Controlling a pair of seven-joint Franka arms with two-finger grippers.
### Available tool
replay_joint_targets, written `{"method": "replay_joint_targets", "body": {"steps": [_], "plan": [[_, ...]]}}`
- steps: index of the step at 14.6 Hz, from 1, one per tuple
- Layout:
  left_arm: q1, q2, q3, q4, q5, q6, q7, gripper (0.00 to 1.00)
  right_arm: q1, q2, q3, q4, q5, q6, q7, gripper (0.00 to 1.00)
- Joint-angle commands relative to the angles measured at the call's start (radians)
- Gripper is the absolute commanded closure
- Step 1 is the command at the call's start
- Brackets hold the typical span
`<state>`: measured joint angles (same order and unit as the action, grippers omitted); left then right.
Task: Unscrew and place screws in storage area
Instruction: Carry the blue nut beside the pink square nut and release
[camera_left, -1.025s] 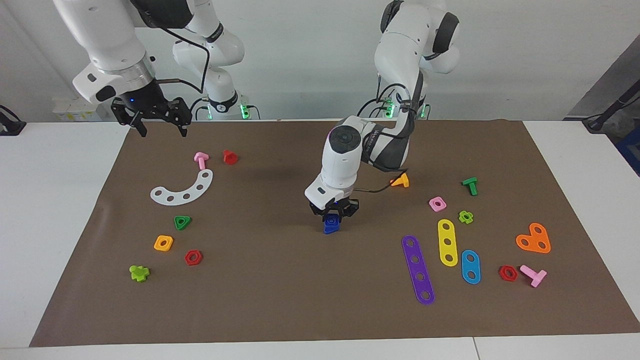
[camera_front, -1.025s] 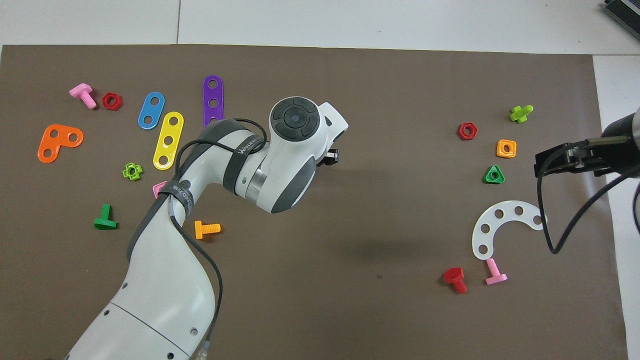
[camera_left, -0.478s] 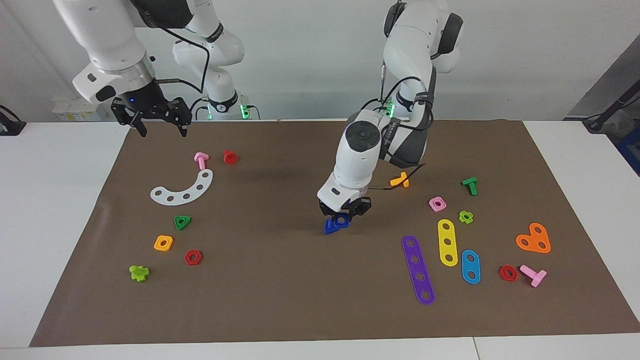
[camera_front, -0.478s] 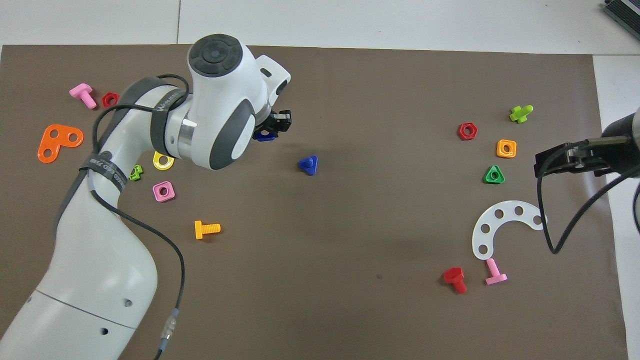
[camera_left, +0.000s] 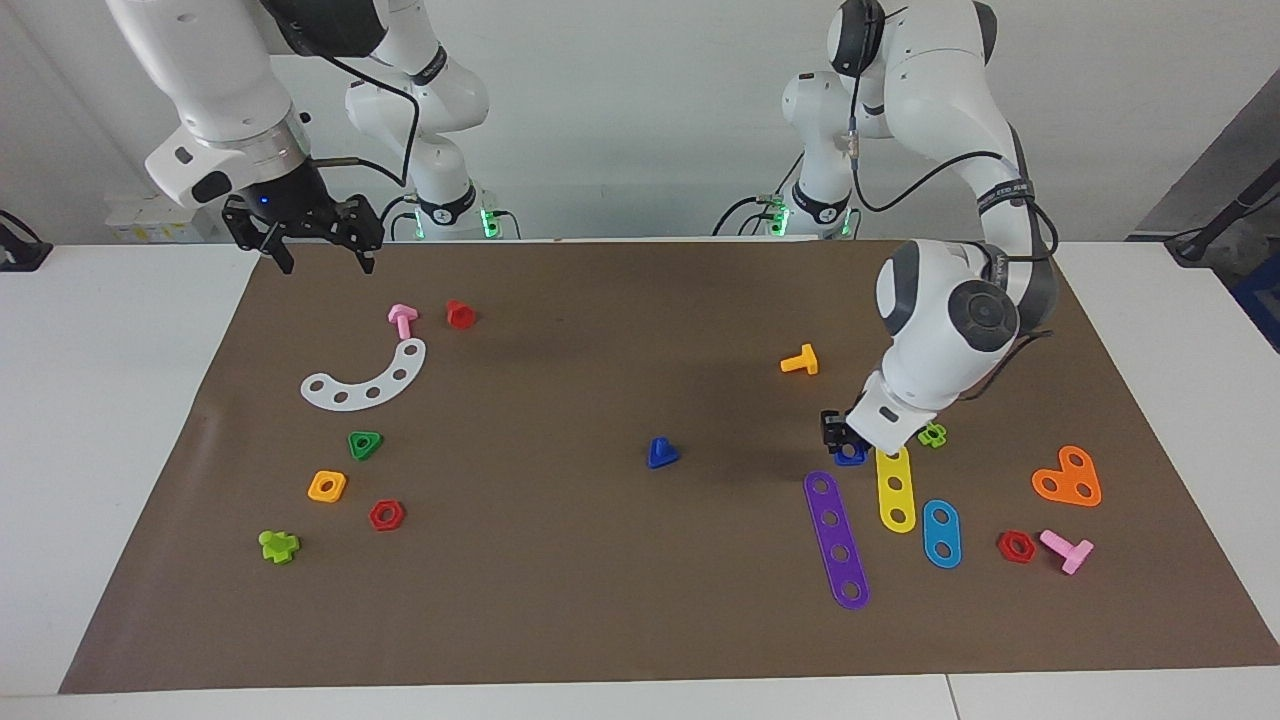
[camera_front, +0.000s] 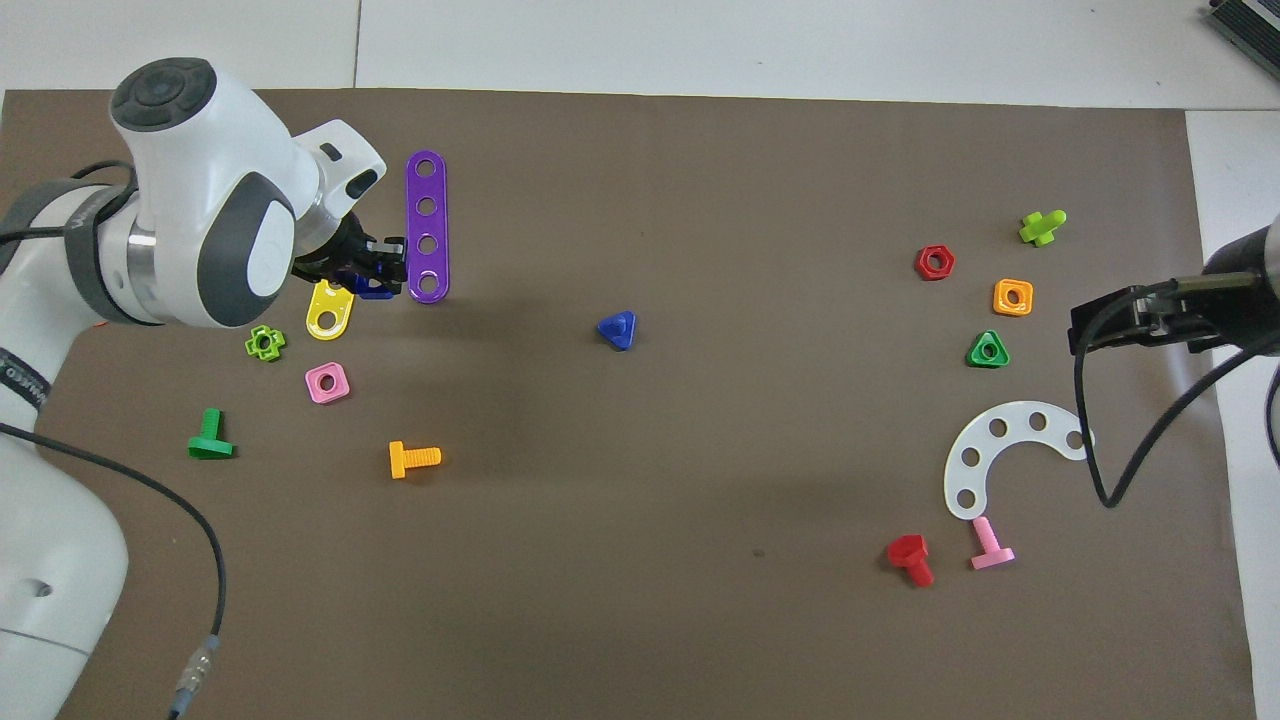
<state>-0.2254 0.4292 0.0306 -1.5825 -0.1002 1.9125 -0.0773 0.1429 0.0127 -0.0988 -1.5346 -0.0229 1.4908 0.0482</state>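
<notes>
The left end effector (camera_left: 838, 437) pinches the dark-blue square plastic nut (camera_left: 851, 455) low beside the yellow strip (camera_left: 895, 484). The dark-blue triangular-headed plastic bolt (camera_left: 661, 453) lies mid-bench. Step: storing the nut; next, release, then fetch the bolt. The right end effector (camera_left: 318, 250) waits spread.

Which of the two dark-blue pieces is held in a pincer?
The dark-blue nut, gripped by the left pincer beside the purple strip. The dark-blue bolt lies alone mid-mat.
</notes>
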Motion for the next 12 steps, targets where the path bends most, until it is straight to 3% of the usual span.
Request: {"method": "replay_joint_targets", "body": {"steps": [1,5,12], "plan": [[0.001,-0.11,-0.006,-0.218,-0.015,0.12,0.031,0.63,-0.008,-0.005,0.004,-0.002,0.011,-0.014,-0.022,0.0],[-0.012,-0.158,-0.006,-0.391,-0.015,0.313,0.001,0.62,-0.008,-0.005,0.004,-0.002,0.011,-0.014,-0.022,0.0],[-0.061,-0.161,-0.008,-0.399,-0.015,0.329,-0.058,0.61,-0.006,-0.005,0.004,-0.002,0.011,-0.014,-0.022,0.0]]}}
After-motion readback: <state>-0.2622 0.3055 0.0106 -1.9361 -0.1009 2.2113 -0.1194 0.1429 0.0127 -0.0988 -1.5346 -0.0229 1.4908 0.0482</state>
